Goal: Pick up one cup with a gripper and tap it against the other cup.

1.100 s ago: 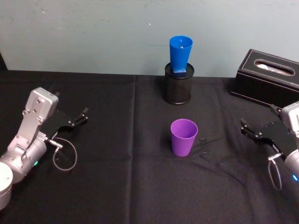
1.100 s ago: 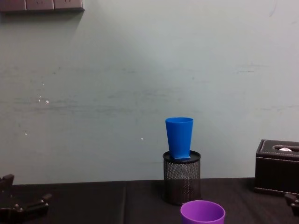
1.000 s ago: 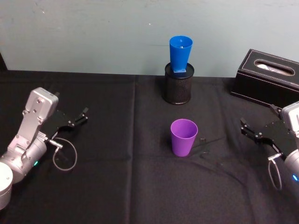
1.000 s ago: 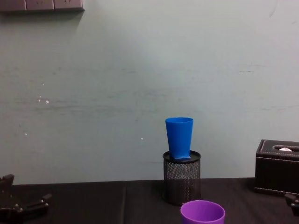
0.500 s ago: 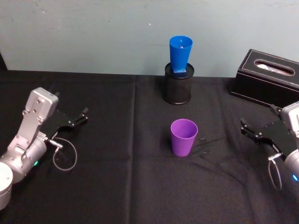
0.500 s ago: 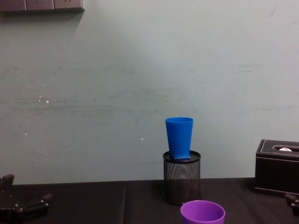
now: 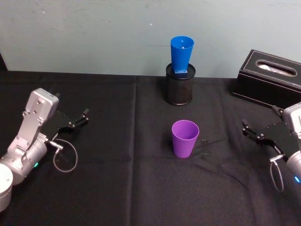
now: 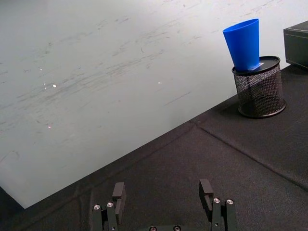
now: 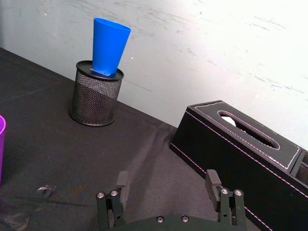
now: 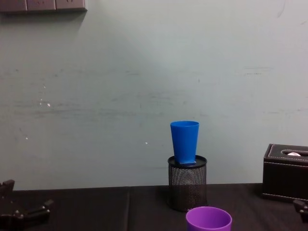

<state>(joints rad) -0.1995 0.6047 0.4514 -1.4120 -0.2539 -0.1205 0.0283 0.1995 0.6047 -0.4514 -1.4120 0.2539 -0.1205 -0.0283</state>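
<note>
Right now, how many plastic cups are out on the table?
2. The purple cup stands upright on the black tablecloth, mid-table. The blue cup sits farther back, perched atop the black mesh holder near the wall.

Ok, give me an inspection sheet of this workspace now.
Surface: black cloth, one seam running front to back.
Job's things: purple cup upright mid-cloth, nothing holding it; blue cup upright atop the mesh pen holder behind it.
Clutter: black tissue box at far right; small dark scrap beside the purple cup.
Claws: left claw open, low at left; right claw open, low at right; both apart from the cups.
Cables: left wire loop and right wire loop by the wrists.
Surroundings: pale scuffed wall behind.
</note>
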